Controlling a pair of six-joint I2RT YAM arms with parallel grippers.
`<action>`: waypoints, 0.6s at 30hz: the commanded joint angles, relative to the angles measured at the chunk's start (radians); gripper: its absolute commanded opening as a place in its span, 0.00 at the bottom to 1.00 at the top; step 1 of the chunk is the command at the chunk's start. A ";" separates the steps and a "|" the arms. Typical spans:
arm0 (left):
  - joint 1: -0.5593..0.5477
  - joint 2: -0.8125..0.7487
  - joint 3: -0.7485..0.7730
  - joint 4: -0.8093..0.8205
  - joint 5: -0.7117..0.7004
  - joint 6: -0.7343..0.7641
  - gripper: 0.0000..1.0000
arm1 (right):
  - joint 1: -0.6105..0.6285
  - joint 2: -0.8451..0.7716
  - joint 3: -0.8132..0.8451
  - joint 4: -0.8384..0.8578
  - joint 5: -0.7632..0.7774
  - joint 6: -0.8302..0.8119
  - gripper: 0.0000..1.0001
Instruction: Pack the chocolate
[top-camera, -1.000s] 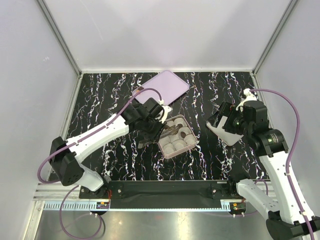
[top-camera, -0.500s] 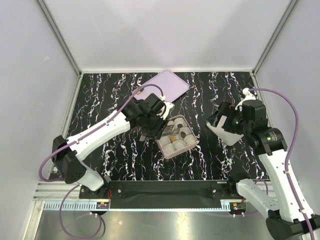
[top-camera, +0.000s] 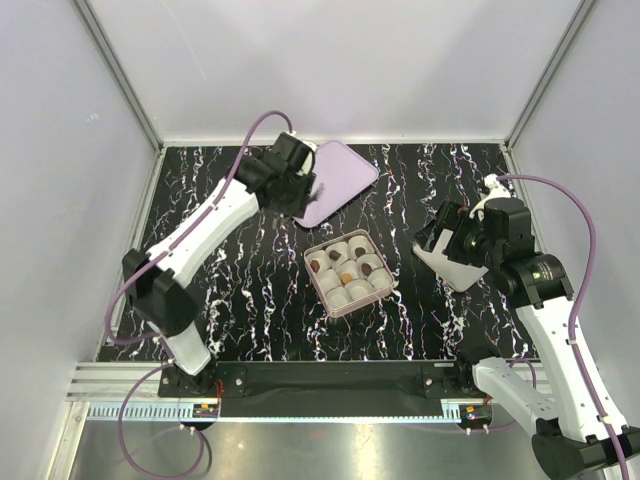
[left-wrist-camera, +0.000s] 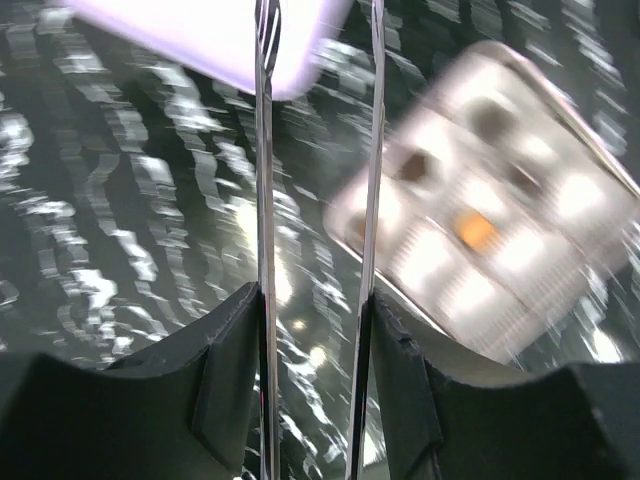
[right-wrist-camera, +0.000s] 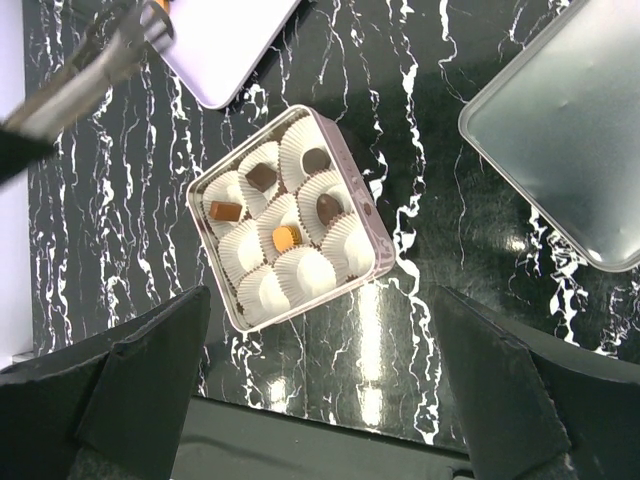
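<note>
Left wrist view all blur, square silver box of white paper cups smeared, its chocolate pieces only brown and orange smudges, pale lilac tray cropped by the top edge, grey frosted tray running off right wrist's frame.

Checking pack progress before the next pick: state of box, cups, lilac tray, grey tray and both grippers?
box: open, flat on table
cups: nine in box; five hold a chocolate, four empty
lilac tray: flat beside box
grey tray: flat on table, visible part bare
left gripper: open, empty, near lilac tray
right gripper: wide open, empty, right of box
</note>
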 joint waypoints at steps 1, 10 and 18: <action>0.089 0.072 0.096 0.038 -0.124 -0.014 0.49 | -0.002 -0.001 0.010 0.053 -0.009 0.004 1.00; 0.228 0.293 0.228 0.112 -0.124 -0.045 0.49 | -0.001 0.000 0.002 0.062 -0.024 0.000 1.00; 0.258 0.408 0.296 0.152 -0.104 -0.016 0.49 | -0.001 0.008 0.005 0.062 -0.010 -0.010 1.00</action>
